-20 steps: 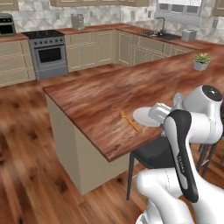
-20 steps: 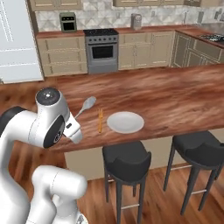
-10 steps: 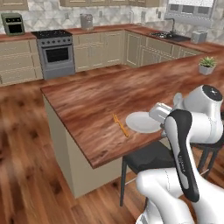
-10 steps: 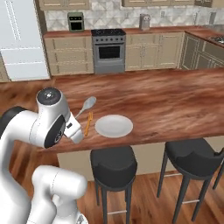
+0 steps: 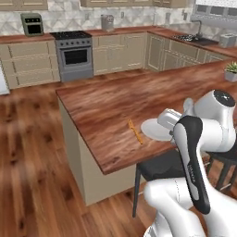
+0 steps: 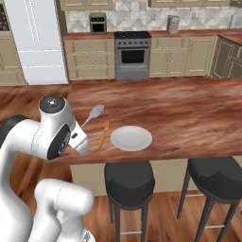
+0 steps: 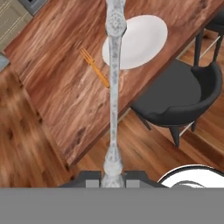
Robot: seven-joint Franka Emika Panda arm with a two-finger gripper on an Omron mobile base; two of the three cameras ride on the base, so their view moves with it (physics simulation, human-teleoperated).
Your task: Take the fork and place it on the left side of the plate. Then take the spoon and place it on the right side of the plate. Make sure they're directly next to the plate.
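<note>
Wood island counter (image 5: 106, 111), 2 black stools (image 6: 128, 178), steel oven (image 6: 133, 56), white fridge (image 6: 38, 42), wood floor (image 5: 28, 157).

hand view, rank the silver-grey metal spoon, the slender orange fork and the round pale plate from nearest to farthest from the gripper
1. Silver-grey metal spoon: clamped in the gripper, its handle running up the middle.
2. Slender orange fork: on the wooden counter, left of the spoon's handle.
3. Round pale plate: beyond the fork, near the counter's edge by the stool; this gap is small.

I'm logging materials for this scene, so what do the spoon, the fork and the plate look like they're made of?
Spoon: silver-grey with dull highlights, likely metal. Fork: flat, uniform orange, probably plastic, possibly painted. Plate: plain matte off-white, perhaps ceramic; the render leaves that open.
</note>
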